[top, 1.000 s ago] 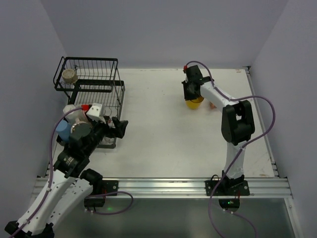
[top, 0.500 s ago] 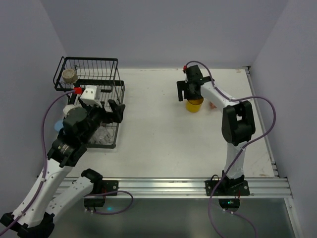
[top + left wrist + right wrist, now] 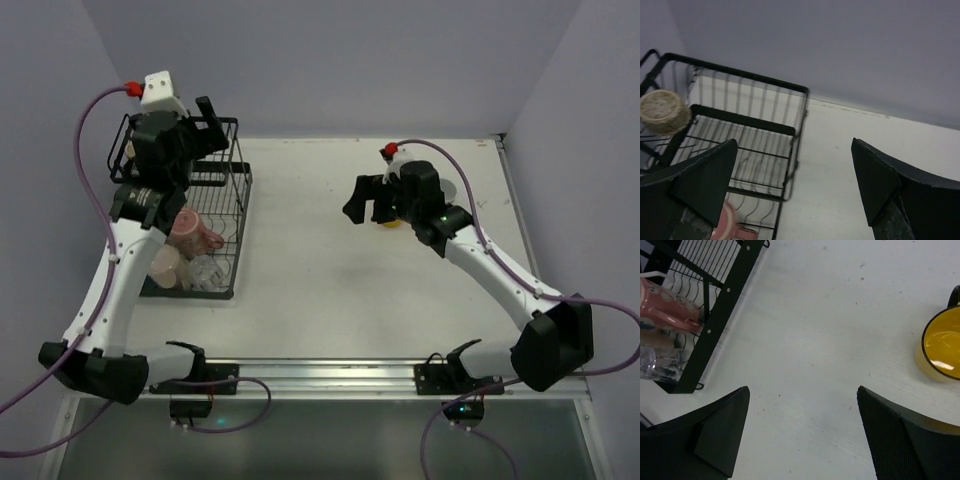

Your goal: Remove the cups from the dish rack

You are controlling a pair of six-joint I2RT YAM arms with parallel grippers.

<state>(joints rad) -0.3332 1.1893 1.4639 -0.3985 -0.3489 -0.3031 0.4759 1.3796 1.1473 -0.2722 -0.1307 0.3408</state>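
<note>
The black wire dish rack [image 3: 215, 180] stands at the table's left. Its lower tray holds a pink mug [image 3: 190, 232], a salmon cup [image 3: 163, 265] and a clear glass [image 3: 205, 272]. A beige cup [image 3: 662, 111] lies in the upper tier. My left gripper [image 3: 210, 125] hangs open and empty above the rack's far right corner. A yellow cup [image 3: 942, 342] stands upright on the table. My right gripper [image 3: 365, 205] is open and empty, just left of that cup and apart from it. The right wrist view shows the pink mug [image 3: 667, 307] and the clear glass [image 3: 657, 362].
The back wall rises close behind the rack. The left wall runs close along the rack's left side. White tabletop [image 3: 320, 270] lies between the rack and the yellow cup. The arm bases sit on the rail [image 3: 330, 375] at the near edge.
My right gripper opened, let go of the yellow cup and drew back to the left. My left arm rose from the rack's lower tray to above its upper tier, staying open.
</note>
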